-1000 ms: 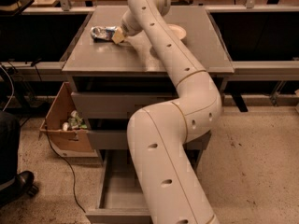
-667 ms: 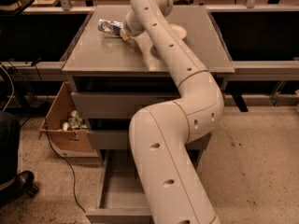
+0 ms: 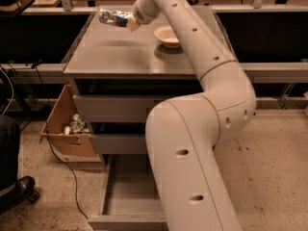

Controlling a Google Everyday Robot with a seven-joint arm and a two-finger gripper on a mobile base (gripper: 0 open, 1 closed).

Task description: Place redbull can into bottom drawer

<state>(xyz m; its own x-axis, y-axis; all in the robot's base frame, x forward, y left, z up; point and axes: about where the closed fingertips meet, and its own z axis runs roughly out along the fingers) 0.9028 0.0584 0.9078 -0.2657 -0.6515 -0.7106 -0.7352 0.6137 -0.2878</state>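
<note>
The redbull can (image 3: 113, 18) is a slim silver-and-blue can, lying sideways in my gripper (image 3: 129, 21), which is shut on it. The gripper holds the can in the air above the far left part of the grey cabinet top (image 3: 120, 57). The bottom drawer (image 3: 127, 196) stands pulled open at the foot of the cabinet, its grey inside showing left of my arm. My white arm (image 3: 192, 143) hides the drawer's right half and much of the cabinet front.
A white bowl (image 3: 167, 35) sits on the cabinet top right of the gripper. The two upper drawers (image 3: 115, 107) are nearly shut. A cardboard box (image 3: 67, 124) with rubbish stands on the floor at the left. A cable runs over the floor.
The gripper has lifted the redbull can off the cabinet top and now holds it higher. My arm has also shifted to the right, showing more of the open bottom drawer.
</note>
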